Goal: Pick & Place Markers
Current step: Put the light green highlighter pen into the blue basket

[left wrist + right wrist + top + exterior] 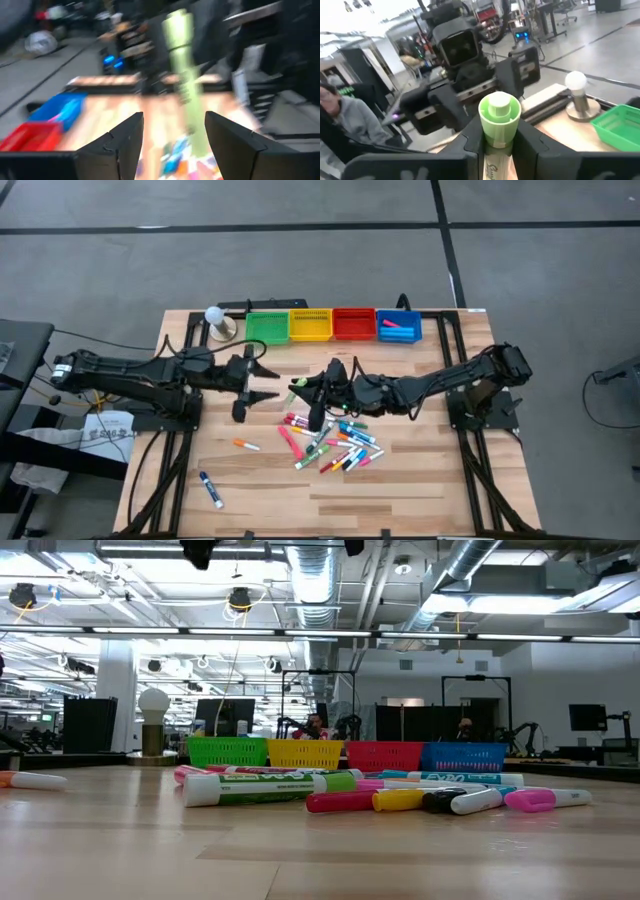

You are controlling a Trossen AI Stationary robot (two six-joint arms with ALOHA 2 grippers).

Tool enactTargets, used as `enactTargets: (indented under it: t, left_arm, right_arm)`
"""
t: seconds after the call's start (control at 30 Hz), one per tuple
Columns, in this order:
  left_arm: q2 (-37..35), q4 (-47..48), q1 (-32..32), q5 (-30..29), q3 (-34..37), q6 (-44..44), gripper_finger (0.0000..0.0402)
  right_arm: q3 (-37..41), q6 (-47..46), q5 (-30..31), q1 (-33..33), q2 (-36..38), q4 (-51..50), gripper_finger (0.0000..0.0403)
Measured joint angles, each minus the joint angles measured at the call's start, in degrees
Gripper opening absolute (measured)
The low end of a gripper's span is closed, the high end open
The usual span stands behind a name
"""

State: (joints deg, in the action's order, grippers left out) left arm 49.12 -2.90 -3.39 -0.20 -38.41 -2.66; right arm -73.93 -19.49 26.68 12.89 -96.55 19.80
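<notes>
**Green marker passed between arms**

A green marker is clamped in the right gripper above mid-table, beyond the markers heap. The left gripper is spread wide opposite. Jaws should be centred around the barrel before closing. "EXPO" is apparently legible on one teal marker.

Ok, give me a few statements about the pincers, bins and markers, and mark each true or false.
1. The right pincer is shut on a green marker. True.
2. The left pincer is shut. False: its fingers stand wide open, holding nothing.
3. The bins run green, yellow, red, blue from left to right in the high view. True.
4. All the markers lie in one pile. False: a blue marker and an orange marker lie apart from it.
</notes>
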Motion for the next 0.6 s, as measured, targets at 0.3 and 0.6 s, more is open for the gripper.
enactTargets:
  t: [0.3,0.6]
  left_arm:
    - [0.1,5.28,8.14,-4.81,0.0,-1.61,0.021]
    - [0.09,5.44,16.84,-4.77,0.0,-1.39,0.0208]
  right_arm:
    - [0.0,-0.02,-3.43,-5.56,0.0,-8.32,0.0053]
    - [0.0,2.6,-7.5,-17.19,1.54,-25.12,0.0057]
